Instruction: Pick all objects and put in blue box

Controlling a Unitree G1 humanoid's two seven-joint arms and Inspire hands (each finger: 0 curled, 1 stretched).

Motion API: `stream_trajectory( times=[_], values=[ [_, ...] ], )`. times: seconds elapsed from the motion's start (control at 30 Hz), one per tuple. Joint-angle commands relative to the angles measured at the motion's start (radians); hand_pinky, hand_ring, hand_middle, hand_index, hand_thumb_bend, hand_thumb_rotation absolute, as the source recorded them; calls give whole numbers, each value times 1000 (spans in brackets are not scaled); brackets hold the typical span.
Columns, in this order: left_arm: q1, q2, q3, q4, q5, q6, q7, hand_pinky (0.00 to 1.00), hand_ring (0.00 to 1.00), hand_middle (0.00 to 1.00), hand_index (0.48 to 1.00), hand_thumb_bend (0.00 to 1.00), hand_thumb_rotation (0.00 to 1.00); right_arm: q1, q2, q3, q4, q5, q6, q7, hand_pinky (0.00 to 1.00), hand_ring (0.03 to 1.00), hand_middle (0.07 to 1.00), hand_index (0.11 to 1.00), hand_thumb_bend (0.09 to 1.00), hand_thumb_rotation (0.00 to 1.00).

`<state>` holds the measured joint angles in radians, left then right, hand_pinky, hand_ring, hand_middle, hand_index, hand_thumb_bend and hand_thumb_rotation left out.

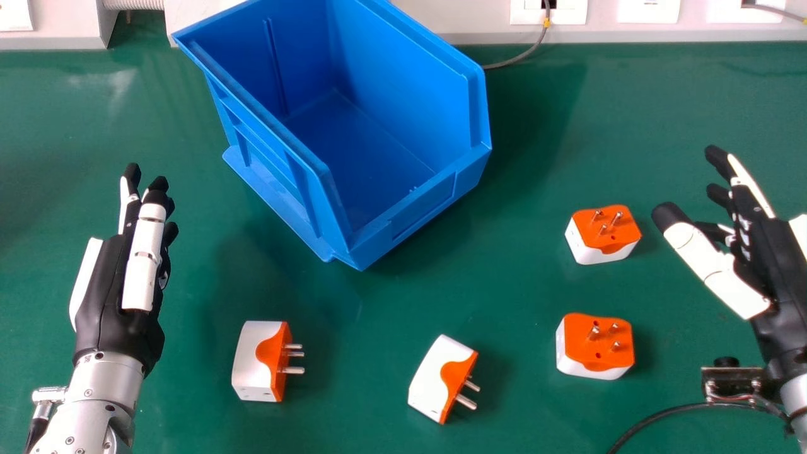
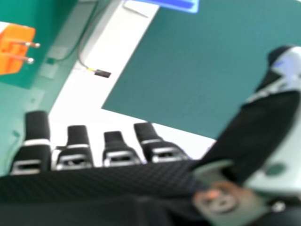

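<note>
Blue box (image 1: pixel 423 208) cut off at head view's top; adapter (image 2: pixel 16 47) blurred & partly cut off, R hand view.

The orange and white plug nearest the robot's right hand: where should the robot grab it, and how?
I'd have the right hand come from the robot's right and pinch the white lower sides of the plug, thumb opposite fingers. Its three pins poke up, so its top looks awkward, while the blocky sides should suit pinching.
</note>
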<state>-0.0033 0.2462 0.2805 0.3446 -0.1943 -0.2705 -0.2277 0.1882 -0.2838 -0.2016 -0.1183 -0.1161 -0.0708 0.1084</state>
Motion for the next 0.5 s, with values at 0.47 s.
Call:
stream_trajectory(
  times=[0.47],
  values=[
    [2,16,-5,-46,18,14,5,1000,1000,1000,1000,256,1000,-3,-21,-7,-21,0,-19,7,817,942,974,933,436,726]
  ],
)
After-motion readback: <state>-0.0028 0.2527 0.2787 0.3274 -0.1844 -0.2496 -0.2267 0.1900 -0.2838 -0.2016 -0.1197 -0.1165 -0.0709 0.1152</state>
